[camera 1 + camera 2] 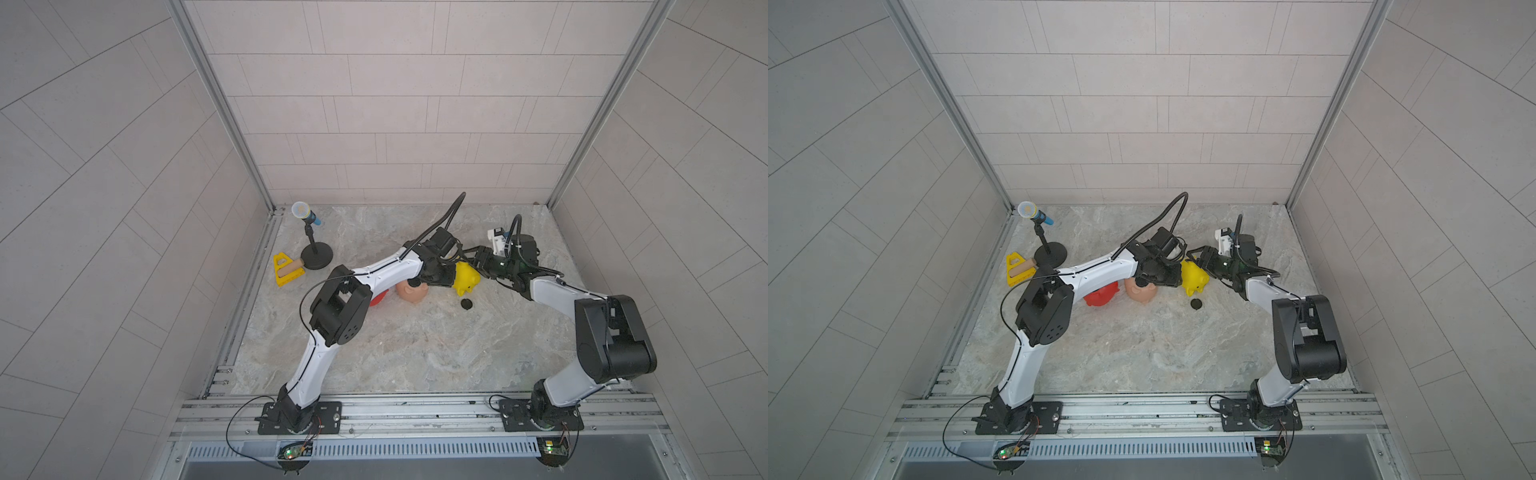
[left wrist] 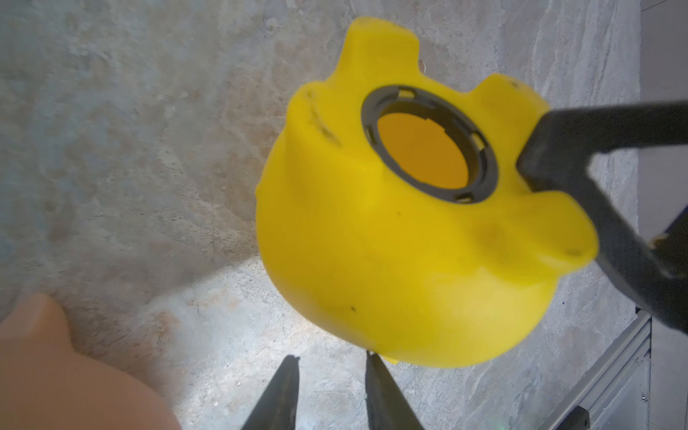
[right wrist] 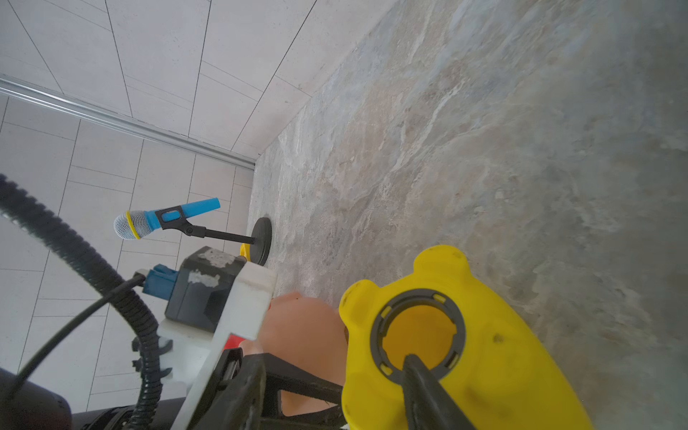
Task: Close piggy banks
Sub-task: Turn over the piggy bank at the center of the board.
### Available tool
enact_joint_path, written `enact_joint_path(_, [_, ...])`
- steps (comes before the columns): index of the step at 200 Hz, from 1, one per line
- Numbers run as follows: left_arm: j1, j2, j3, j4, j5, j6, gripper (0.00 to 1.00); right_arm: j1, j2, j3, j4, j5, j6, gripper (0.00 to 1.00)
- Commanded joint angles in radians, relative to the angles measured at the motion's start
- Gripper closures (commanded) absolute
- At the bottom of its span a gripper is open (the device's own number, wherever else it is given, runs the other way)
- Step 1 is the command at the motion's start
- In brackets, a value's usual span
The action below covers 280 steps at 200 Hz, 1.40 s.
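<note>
Yellow piggy bank (image 2: 391,268) is just beside peach-pink piggy bank (image 1: 409,293). Your right gripper (image 1: 475,266) is at its leg side, fingers apart, likely to present hole upward. Left gripper (image 2: 331,357) jaws nearly together, empty. Loose black plug (image 1: 466,304) near yellow piggy bank: probably your next pickup.

Noted yellow piggy bank (image 2: 372,260) near the surface's middle, slightly toward the far edge. Tipped off its feet, stubby legs sticking out. Round belly hole open inside a dark grey notched ring, hollow yellow interior showing. Found peach-pink piggy bank (image 1: 1144,293) just beside it on the left-edge side, smooth and rounded, pose unclear. Spotted red piggy bank (image 1: 1100,296) further toward the left edge, mostly hidden.
</note>
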<state>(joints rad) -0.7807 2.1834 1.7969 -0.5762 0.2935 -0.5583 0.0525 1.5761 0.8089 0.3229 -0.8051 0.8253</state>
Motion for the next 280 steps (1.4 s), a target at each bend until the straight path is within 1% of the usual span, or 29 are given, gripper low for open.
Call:
enact_joint_path(1, [0.008,0.016,0.026,-0.001,-0.024,0.017,0.65,0.018,-0.027,-0.008,-0.056,-0.013,-0.022,0.40])
enact_joint_path(170, [0.018,0.018,0.026,0.003,-0.026,0.012,0.65,0.032,-0.109,-0.025,-0.157,0.003,-0.071,0.40])
enact_joint_path(280, [0.029,0.016,0.032,0.002,-0.029,0.012,0.62,0.042,-0.139,-0.027,-0.206,0.016,-0.091,0.40])
